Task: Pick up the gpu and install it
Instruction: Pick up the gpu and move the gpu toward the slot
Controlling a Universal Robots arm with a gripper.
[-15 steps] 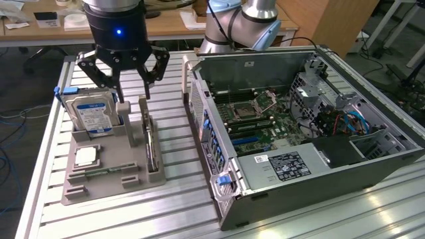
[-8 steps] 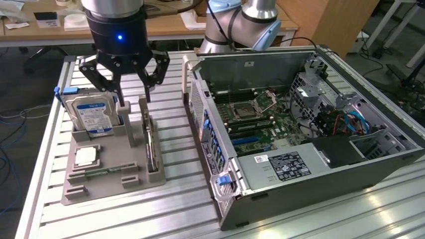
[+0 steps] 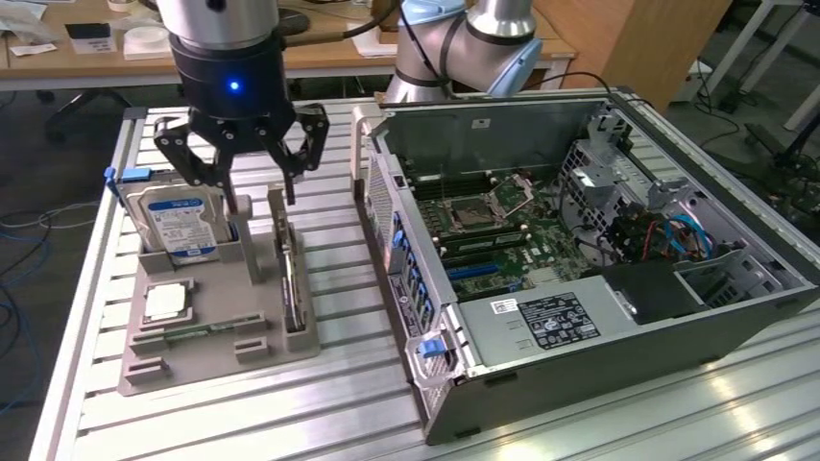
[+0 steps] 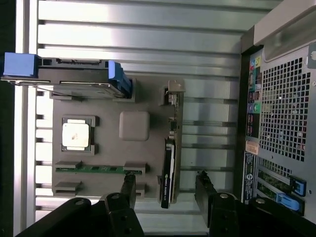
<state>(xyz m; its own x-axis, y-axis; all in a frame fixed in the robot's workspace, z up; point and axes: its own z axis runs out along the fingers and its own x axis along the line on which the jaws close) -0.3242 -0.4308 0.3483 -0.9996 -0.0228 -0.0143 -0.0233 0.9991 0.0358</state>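
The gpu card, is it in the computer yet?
Not yet. Nothing looks done: the gpu stands on edge in the grey tray. In hand: the open gripper hangs above it, holding nothing. Left: lifting it and fitting it into the open computer.

A black two-fingered gripper (image 3: 248, 181) hangs with its fingers spread wide above the far end of a grey plastic parts holder (image 3: 225, 360), gripping nothing. The gpu (image 3: 294, 283), a thin dark card, stands on edge in the slot along the holder's edge nearest the open black computer case (image 3: 577, 259). A silver hard drive with a blue-white label (image 3: 180, 226) stands upright at the holder's far corner on the exterior view's left. All rest on a slatted aluminium table (image 3: 346, 403).
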